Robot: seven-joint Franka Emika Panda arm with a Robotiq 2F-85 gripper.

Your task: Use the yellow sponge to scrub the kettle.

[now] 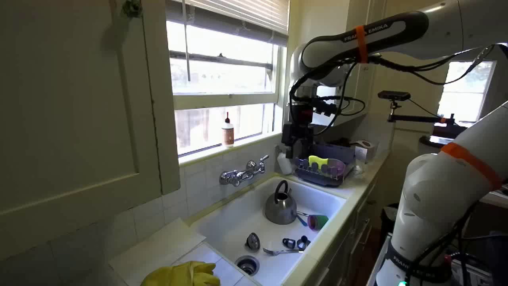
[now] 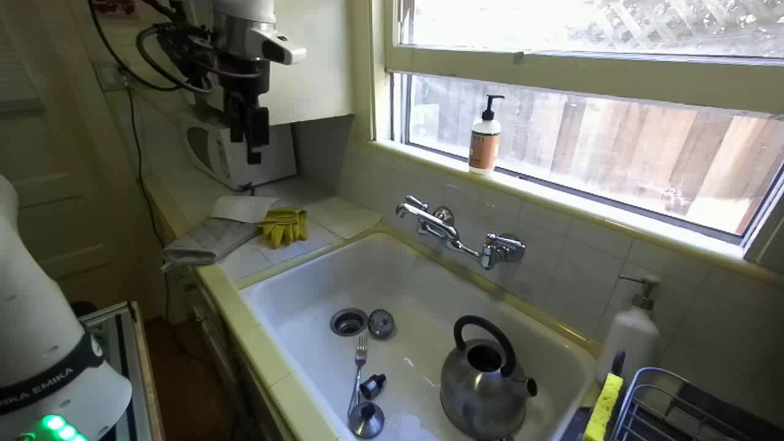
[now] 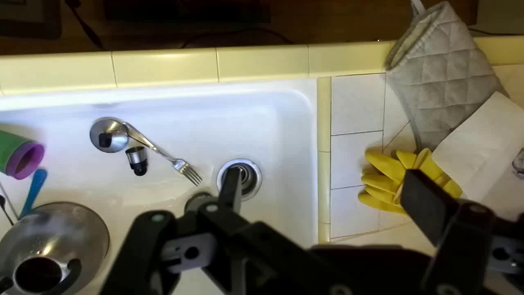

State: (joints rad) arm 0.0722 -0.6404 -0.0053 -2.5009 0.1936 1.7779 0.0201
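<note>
The gripper [image 3: 321, 179] — wide, empty — is well clear of the dish rack [image 1: 316, 177] beyond the kettle [image 2: 482, 395], the yellow sponge [image 2: 603, 408] sitting far off too

This is a kitchen, as the kettle [image 1: 280, 212] in the white sink [image 1: 238, 222] shows. In an exterior view a wall tap [image 1: 238, 177] sits at the sink's eleven o'clock, a dish rack [image 1: 317, 178] at one.

Kettle [image 2: 481, 395] in sink [image 2: 422, 282]; yellow sponge [image 2: 603, 409] at rack [image 2: 686, 407].

Metal kettle [image 2: 484, 389] (softly glossy), porous sponge [image 2: 603, 408], quilted cloth mitt [image 3: 446, 76]
</note>
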